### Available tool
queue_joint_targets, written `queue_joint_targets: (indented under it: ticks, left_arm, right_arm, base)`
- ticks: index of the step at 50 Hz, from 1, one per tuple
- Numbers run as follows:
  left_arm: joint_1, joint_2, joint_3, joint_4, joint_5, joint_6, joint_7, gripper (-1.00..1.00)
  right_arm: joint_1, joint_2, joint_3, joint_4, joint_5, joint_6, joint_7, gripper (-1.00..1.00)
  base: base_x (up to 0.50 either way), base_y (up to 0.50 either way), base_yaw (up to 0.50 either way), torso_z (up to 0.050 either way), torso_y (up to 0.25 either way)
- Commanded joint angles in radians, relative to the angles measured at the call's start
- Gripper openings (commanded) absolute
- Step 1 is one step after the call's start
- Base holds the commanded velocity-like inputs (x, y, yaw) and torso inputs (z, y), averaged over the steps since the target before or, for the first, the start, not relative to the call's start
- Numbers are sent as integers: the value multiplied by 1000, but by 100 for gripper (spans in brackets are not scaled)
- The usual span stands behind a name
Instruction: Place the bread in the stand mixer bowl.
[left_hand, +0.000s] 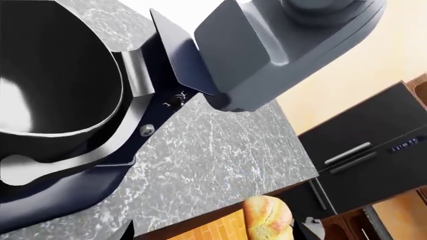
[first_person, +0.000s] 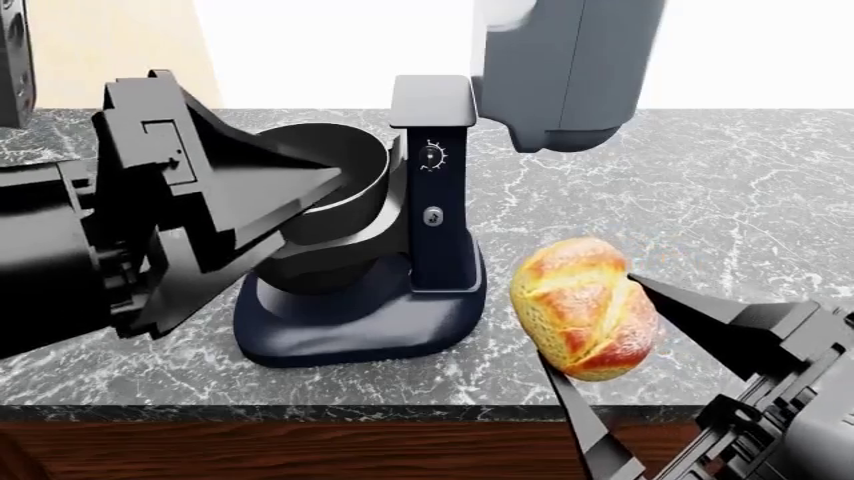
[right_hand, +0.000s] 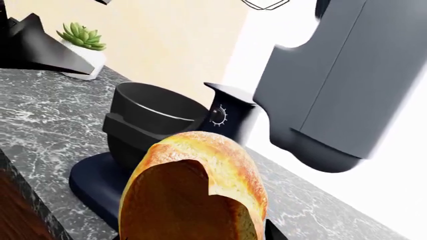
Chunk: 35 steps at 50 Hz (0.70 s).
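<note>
Bread (first_person: 587, 308) in right end effector (first_person: 607, 345), unlabelled.

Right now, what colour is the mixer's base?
Dark navy base, clearest in the head view.

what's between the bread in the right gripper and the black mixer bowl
In the head view, the stand mixer's dark navy upright column stands between the golden crusty bread, held in the right gripper, and the deep black bowl.

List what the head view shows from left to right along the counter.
Left gripper → stand mixer bowl → mixer column with its dial → bread → right gripper, closed on the bread.
</note>
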Motion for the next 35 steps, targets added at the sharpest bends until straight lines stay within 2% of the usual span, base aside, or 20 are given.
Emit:
queue_joint_targets:
  ticks: [1, 17, 35]
  left_arm:
    - [-9, 50, 44, -30, 4, -43, 3, 100]
    - [-46, 134, 61, 1, 15, -8, 10, 100]
    - [-55, 222, 116, -44, 55, -40, 38, 100]
  right_arm:
    - [47, 1, -13, -1, -14, 14, -13, -100]
    - [61, 1, -56, -1, -25, 27, -20, -100]
    - [92, 2, -88, -1, -41, -5, -49, -100]
  base:
    - [0, 0, 0, 0, 0]
    - [0, 0, 0, 0, 0]
    - [0, 0, 0, 0, 0]
